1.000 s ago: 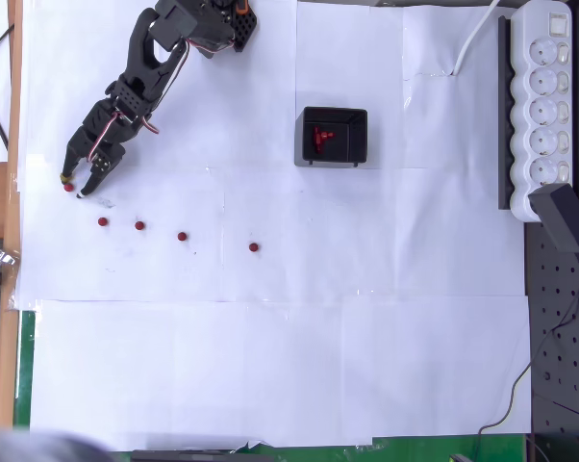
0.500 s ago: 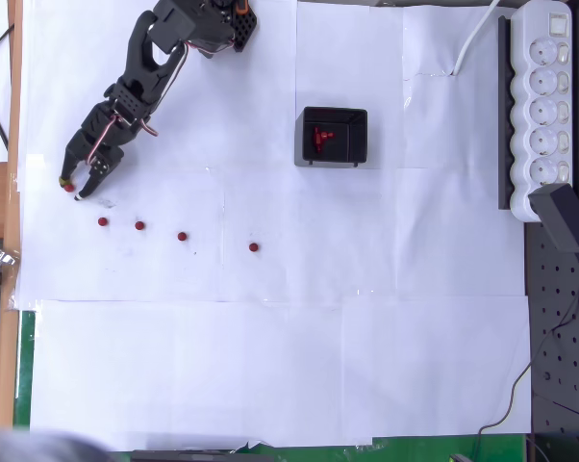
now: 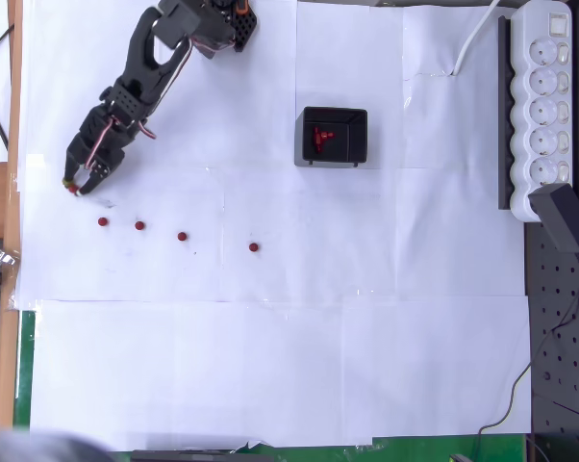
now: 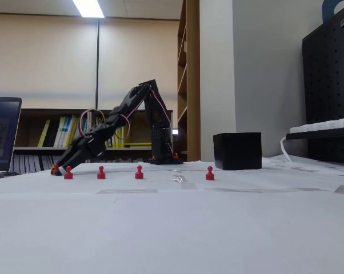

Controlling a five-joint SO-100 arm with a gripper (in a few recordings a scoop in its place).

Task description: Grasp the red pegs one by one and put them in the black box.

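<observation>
In the overhead view my black gripper [image 3: 76, 186] is at the left edge of the white paper, its fingers closed around a red peg [image 3: 75, 191] that is still down at table level. The fixed view shows the gripper [image 4: 58, 169] low on the table with that peg [image 4: 55, 169] at its tip. Several more red pegs stand in a row to the right, from one [image 3: 103, 221] close by to the farthest [image 3: 254, 247]. The black box [image 3: 355, 144] sits right of centre with red pegs [image 3: 320, 137] inside; in the fixed view the black box [image 4: 237, 150] is at the right.
A white power strip [image 3: 544, 106] with a black adapter [image 3: 565, 218] lies along the right edge. The arm's base [image 3: 217, 21] stands at the top left. The wooden table edge [image 3: 15, 115] runs just left of the gripper. A laptop [image 4: 2, 134] is at the fixed view's left.
The fingers have narrowed onto the leftmost peg and the gripper has shifted slightly to the right. The other pegs and the box have not moved.
</observation>
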